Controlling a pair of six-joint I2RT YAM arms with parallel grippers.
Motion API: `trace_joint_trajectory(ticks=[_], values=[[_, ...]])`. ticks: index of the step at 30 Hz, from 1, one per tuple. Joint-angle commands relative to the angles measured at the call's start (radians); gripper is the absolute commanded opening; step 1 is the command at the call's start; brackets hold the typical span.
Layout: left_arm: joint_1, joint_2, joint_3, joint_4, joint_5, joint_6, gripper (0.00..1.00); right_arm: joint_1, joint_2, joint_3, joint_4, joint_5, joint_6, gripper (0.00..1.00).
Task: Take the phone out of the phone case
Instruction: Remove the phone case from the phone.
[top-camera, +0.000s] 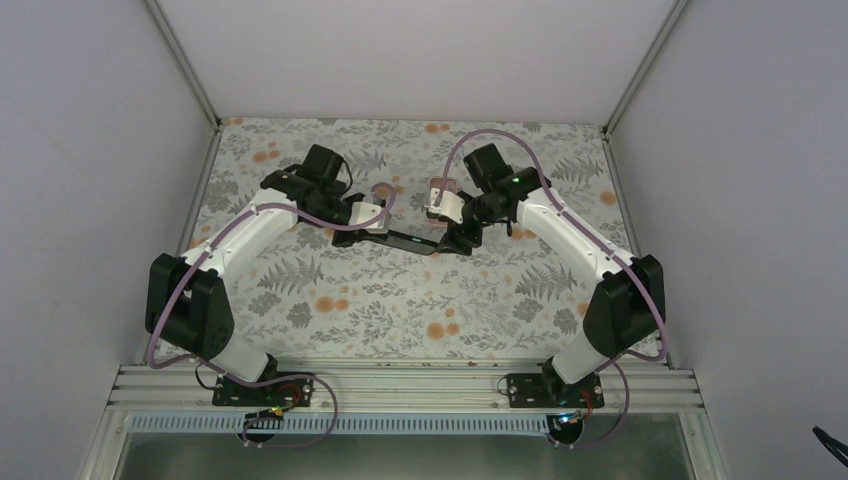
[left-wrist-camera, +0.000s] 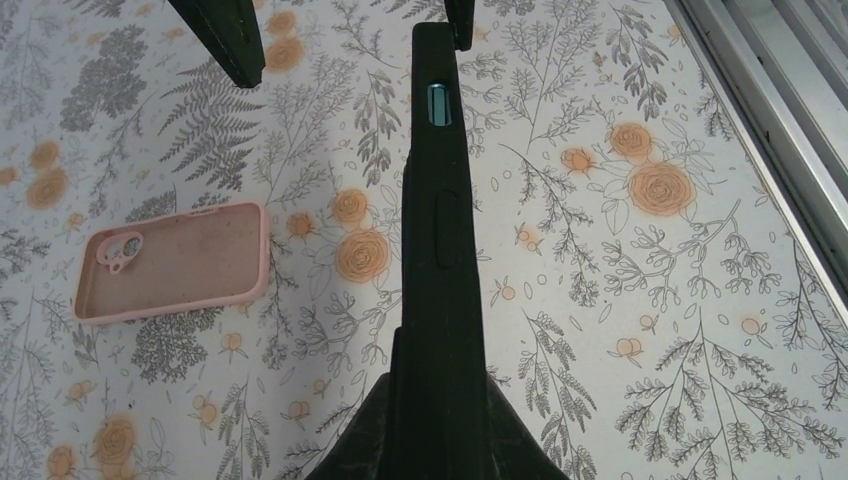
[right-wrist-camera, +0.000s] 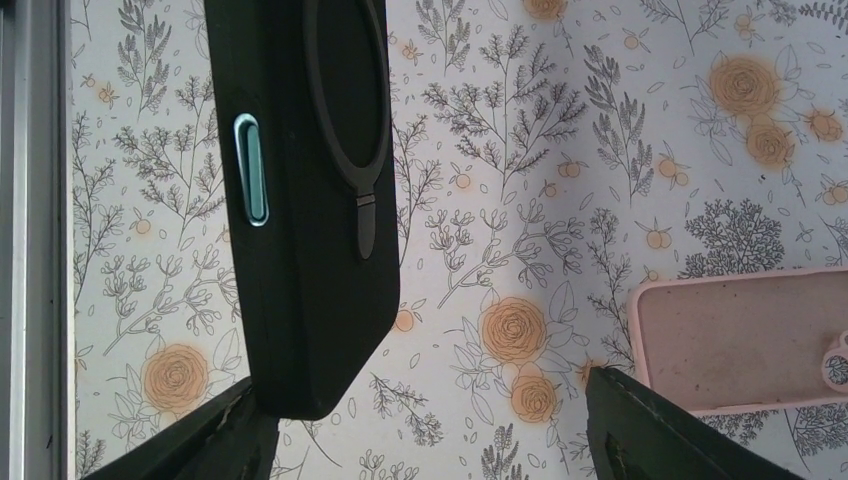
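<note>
Left fingers (left-wrist-camera: 352, 455) clamp the black slab (left-wrist-camera: 437, 220) — right fingers (right-wrist-camera: 640, 430) wide; phone case (left-wrist-camera: 175, 262) lies empty nearby.

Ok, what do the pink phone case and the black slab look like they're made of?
The pink phone case: probably soft silicone or rubbery plastic, matte, going by its rounded lip, lack of glare and speckled inner face. The black slab: a matte shell, rubbery or plastic-looking, with a glossy teal side button that may be metal.

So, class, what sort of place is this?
Probably a robot test booth: plain white walls enclose a floral-covered table, with the left arm and right arm bolted to a metal rail.
</note>
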Motion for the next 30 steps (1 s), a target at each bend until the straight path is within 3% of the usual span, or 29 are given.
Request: trace_joint_trajectory(ticks=[1, 13, 24, 30], values=[[-0.024, -0.017, 0.006, -0.025, 0.072, 0.043, 0.02, -0.021, 0.025, 0.057, 0.038, 0.034, 0.011, 0.76], [-0.109, -0.050, -0.044, -0.022, -0.033, 0.040, 0.02, -0.044, 0.074, 0.149, -0.015, 0.043, -0.030, 0.75], [-0.150, -0.073, -0.015, -0.027, -0.034, 0.013, 0.02, -0.054, 0.115, 0.149, -0.007, 0.051, -0.040, 0.73], [-0.149, -0.051, -0.028, 0.006, -0.072, 0.002, 0.02, -0.054, 0.074, 0.128, -0.089, -0.022, -0.083, 0.75]])
